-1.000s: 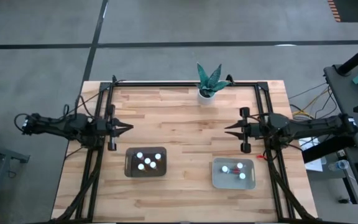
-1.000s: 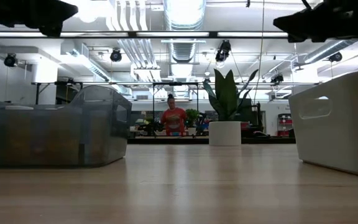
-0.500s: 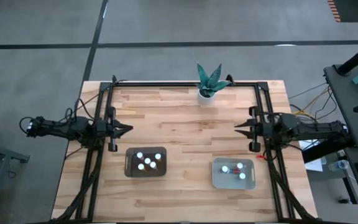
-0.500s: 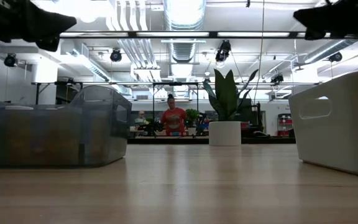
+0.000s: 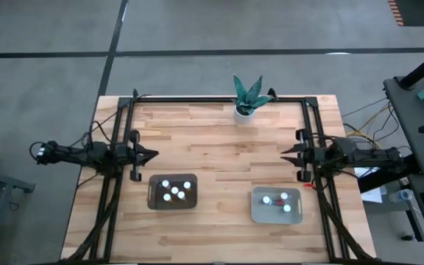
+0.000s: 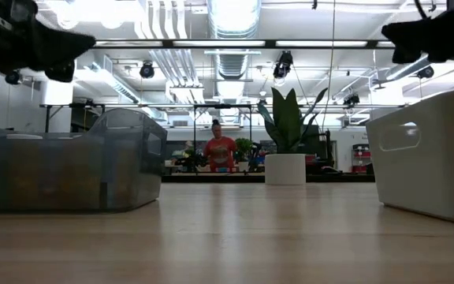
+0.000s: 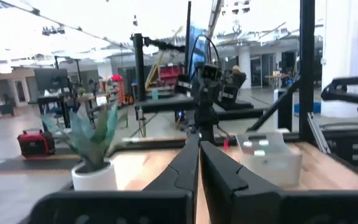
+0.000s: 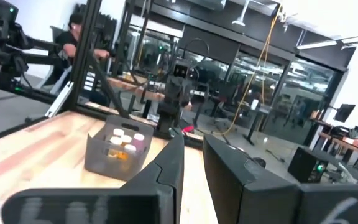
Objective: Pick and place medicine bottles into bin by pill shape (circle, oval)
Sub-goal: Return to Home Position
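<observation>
Robotics lab/wkshp: exposed ceiling ducts (image 6: 231, 55), track lights (image 6: 146, 71), concrete floor (image 5: 234, 29).

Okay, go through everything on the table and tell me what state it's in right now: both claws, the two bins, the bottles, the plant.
left claw: shut, empty, raised at the table's left side
right claw: slightly open, empty, raised at the right side
dark bin: upright, bottles inside
pale bin: upright, bottles inside
bottles: capped, all in the two bins, none loose on the wood
plant pot: upright at the far edge
</observation>
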Available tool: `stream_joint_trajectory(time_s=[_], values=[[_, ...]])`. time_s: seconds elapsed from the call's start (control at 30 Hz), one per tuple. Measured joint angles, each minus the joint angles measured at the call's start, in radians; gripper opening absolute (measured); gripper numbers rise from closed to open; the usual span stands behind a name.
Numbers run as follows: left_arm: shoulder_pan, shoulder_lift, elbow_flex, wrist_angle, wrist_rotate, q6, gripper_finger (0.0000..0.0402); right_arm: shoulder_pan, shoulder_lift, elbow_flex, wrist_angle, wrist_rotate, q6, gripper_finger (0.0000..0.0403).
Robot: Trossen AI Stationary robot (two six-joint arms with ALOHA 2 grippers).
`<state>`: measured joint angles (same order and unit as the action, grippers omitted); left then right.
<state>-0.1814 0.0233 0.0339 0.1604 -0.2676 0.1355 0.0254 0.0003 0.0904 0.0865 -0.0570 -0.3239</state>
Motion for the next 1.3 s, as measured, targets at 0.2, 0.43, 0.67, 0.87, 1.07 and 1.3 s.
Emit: stream_joint_trajectory(time_s=[0.2, 0.43, 0.67, 0.87, 1.07, 1.3], values=[[-0.001, 0.01, -0.025, 0.02, 0.0, -0.028, 0.0001, 0.0, 0.0, -0.056, 0.061, 0.0, 0.014, 0.0052], [0.0, 0.015, -0.026, 0.017, 0.0, -0.02, 0.0001, 0.0, 0.002, -0.068, 0.047, -0.006, 0.033, 0.0052], [0.0, 0.013, -0.027, 0.02, -0.006, -0.024, 0.0001, 0.0, 0.016, -0.078, -0.018, -0.016, 0.089, 0.0052], [0.0, 0.016, -0.027, 0.017, -0.008, -0.024, 0.0001, 0.0, 0.028, -0.078, -0.064, 0.005, 0.534, 0.0052], [0.0, 0.015, -0.028, 0.017, -0.008, -0.024, 0.0001, 0.0, 0.028, -0.078, -0.067, 0.006, 0.911, 0.0052], [0.0, 0.016, -0.029, 0.018, -0.01, -0.024, 0.0001, 0.0, 0.028, -0.079, -0.068, 0.006, 0.968, 0.0052]])
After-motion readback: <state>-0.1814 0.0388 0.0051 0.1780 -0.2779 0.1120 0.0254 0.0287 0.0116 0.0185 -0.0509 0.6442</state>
